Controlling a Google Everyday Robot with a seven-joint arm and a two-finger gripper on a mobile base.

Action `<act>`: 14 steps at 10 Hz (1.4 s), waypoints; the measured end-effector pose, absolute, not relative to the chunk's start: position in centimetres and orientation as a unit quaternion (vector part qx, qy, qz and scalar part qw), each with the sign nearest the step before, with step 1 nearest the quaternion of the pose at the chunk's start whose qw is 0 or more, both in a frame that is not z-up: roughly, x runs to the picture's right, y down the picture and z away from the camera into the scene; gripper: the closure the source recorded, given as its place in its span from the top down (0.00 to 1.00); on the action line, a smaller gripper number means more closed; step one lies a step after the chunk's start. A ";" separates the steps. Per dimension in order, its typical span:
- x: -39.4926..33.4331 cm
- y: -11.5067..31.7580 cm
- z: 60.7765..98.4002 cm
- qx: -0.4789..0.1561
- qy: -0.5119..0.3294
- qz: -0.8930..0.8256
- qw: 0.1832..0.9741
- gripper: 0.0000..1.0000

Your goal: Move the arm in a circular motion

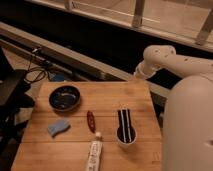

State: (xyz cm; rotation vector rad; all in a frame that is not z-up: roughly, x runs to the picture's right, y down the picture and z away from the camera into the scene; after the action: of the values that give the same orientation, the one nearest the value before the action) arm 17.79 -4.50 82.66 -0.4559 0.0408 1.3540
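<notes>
Wooden slatted tabletop (50, 155) carries a dark round bowl (65, 97) at left and a striped white cup (125, 134) further right; the glossy white tube-segmented arm (175, 59) bends over its far right corner, pale tool (140, 71) near that edge, clenched or released I cannot tell. Likely mid-circle, the next arc needs height above the cup, with open air beyond the edge.

Bowl (64, 97), sponge (58, 128), tube (93, 154), cup (125, 136) on wooden table (107, 97); tool (137, 74) beside far corner.

White arm (167, 56), tan table (142, 100)
The pale yellowish gripper (138, 74) is hanging at the table's far edge; the cup (125, 139) is showing black stripes.
</notes>
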 end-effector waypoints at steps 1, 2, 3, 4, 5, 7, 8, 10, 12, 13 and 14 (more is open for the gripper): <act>15.3 -4.2 82.0 -0.247 -0.021 0.602 0.759 0.00; 13.9 -3.8 81.2 -0.269 -0.045 0.588 0.761 0.00; 12.9 -3.1 80.2 -0.288 -0.063 0.575 0.763 0.00; 12.0 -2.2 79.1 -0.306 -0.076 0.560 0.766 0.00; 11.8 -1.6 78.3 -0.315 -0.080 0.552 0.768 0.00; 13.2 0.1 76.7 -0.330 -0.066 0.533 0.776 0.00; 14.5 0.8 76.1 -0.332 -0.051 0.519 0.786 0.00; 17.9 1.7 75.6 -0.326 -0.019 0.502 0.801 0.00; 22.4 1.5 75.5 -0.302 0.009 0.505 0.809 0.00; 23.7 0.9 75.9 -0.293 0.011 0.507 0.811 0.00; 24.6 0.2 76.5 -0.287 0.009 0.510 0.811 0.00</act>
State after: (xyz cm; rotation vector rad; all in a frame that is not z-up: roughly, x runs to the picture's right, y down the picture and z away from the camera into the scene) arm 24.61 0.23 76.49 -0.6129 0.0191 1.0897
